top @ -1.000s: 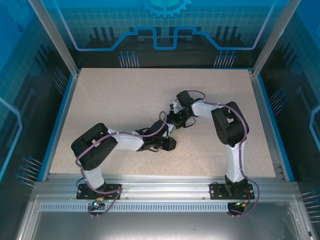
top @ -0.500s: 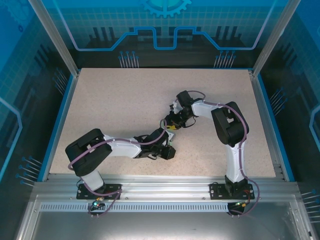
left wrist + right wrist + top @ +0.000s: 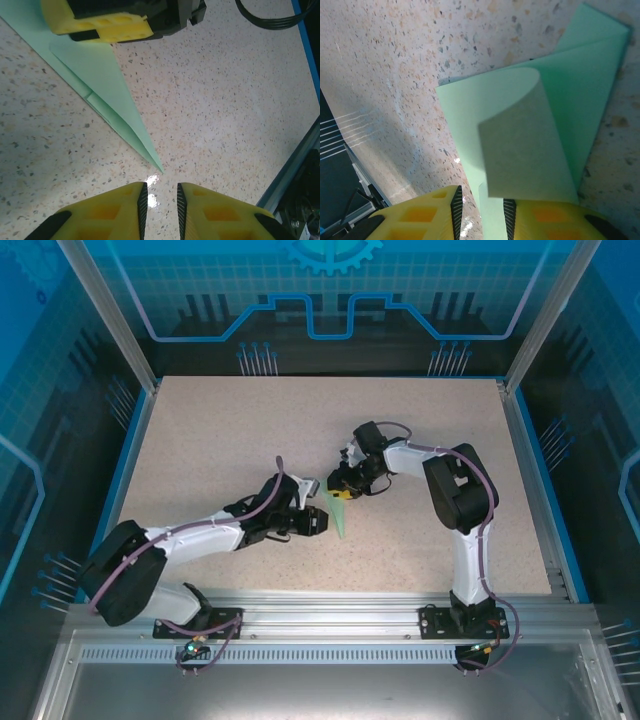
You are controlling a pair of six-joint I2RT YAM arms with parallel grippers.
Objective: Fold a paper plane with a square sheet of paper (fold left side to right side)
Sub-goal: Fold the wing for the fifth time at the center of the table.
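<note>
The left end effector (image 3: 162, 192) has its fingers a narrow slit apart, gripping nothing. The pointed tip of the paper plane (image 3: 107, 85) lies on the table (image 3: 225, 100) just ahead of it. The right end effector (image 3: 480, 200) stands part open at the plane's wide end, where a flap curls up just beyond its fingers.

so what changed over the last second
The left arm swung back to the left, drawing the left claw clear of the folded paper. The paper was covered before and now lies in view, its tip just ahead of that claw's empty jaws. The right claw stayed put, part open at the paper's wide end.
</note>
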